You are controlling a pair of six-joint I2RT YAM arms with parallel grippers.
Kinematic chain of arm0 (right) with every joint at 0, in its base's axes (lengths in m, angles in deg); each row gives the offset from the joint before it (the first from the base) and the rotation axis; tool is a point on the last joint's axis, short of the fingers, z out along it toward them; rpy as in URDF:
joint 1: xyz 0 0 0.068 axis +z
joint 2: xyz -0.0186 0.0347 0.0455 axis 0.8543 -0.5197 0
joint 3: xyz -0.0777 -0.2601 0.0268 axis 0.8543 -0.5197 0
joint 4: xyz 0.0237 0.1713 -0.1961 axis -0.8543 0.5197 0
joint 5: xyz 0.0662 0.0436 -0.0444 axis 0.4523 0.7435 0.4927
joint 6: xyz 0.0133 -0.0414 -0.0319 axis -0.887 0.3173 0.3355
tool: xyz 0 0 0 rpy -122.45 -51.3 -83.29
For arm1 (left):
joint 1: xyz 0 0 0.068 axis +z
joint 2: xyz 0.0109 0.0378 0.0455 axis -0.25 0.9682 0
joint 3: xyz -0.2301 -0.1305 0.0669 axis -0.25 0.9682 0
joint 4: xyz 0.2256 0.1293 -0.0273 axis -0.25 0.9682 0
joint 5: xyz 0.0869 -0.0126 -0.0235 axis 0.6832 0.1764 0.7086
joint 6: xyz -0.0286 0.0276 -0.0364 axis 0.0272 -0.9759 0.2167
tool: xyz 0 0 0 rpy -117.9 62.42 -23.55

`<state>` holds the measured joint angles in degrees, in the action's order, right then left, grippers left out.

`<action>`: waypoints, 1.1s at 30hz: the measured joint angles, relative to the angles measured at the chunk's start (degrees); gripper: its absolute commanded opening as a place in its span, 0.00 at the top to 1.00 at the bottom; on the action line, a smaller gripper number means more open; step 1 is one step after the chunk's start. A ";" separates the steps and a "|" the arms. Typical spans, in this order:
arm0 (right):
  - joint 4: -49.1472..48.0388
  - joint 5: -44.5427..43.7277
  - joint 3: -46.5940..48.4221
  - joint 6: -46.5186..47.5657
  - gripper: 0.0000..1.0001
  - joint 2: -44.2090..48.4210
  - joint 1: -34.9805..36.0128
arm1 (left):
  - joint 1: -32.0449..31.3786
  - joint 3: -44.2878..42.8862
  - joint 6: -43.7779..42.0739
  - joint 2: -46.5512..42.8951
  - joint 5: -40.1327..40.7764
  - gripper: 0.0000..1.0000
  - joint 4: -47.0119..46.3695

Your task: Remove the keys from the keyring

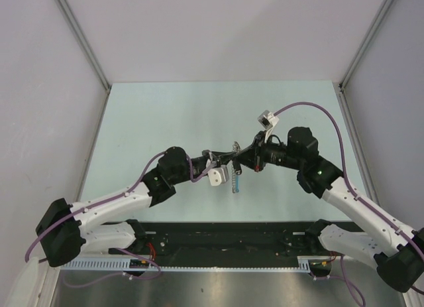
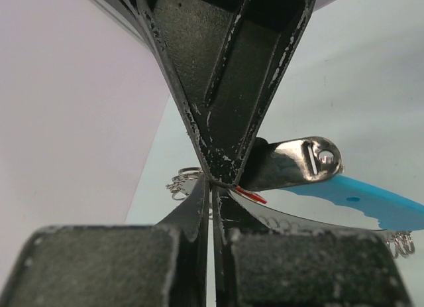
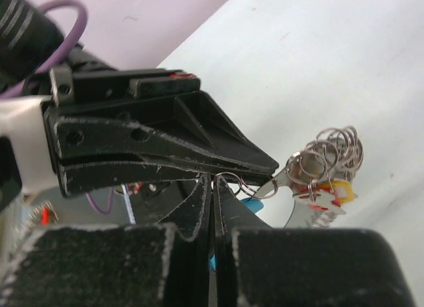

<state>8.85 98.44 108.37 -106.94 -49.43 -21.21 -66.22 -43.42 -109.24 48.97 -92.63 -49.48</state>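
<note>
Both arms meet in mid-air over the table's middle. My left gripper (image 1: 224,154) and right gripper (image 1: 244,156) are shut, tip to tip. In the right wrist view, the thin wire keyring (image 3: 244,185) comes out of my right gripper (image 3: 213,182), under the left gripper's fingers (image 3: 199,154). A cluster of wire rings (image 3: 333,150) and a silvery key (image 3: 311,217) with a yellow-red tag dangle beyond it. In the left wrist view, my left gripper (image 2: 212,183) pinches at the same spot, beside a silvery key (image 2: 301,162) and a blue key (image 2: 374,204). The blue key hangs below both grippers.
The pale green table (image 1: 165,115) is closed in by grey walls on three sides, with metal posts at the back corners. A black base strip (image 1: 225,234) and cable rails run along the near edge between the arm bases.
</note>
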 measured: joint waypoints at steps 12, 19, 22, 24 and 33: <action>3.72 -16.00 0.17 -18.91 0.87 0.39 4.94 | -0.04 0.00 2.25 0.98 2.34 1.00 0.68; 8.17 -21.64 0.17 -24.04 0.57 5.60 7.58 | -0.26 0.00 3.56 0.96 2.60 1.00 -0.68; 8.70 -22.23 0.28 -25.00 0.53 8.55 7.96 | -0.26 0.00 3.74 0.96 2.86 1.00 -0.87; 8.92 -22.25 0.55 -24.94 0.53 9.92 7.96 | -0.26 0.00 3.78 0.83 2.86 1.00 -0.92; 8.92 -22.88 0.76 -1.90 0.56 11.93 7.93 | -0.26 0.07 3.78 -2.62 -1.70 1.00 -1.07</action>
<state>17.77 75.55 109.14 -108.84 -37.50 -13.28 -66.49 -43.35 -105.46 46.35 -94.33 -50.55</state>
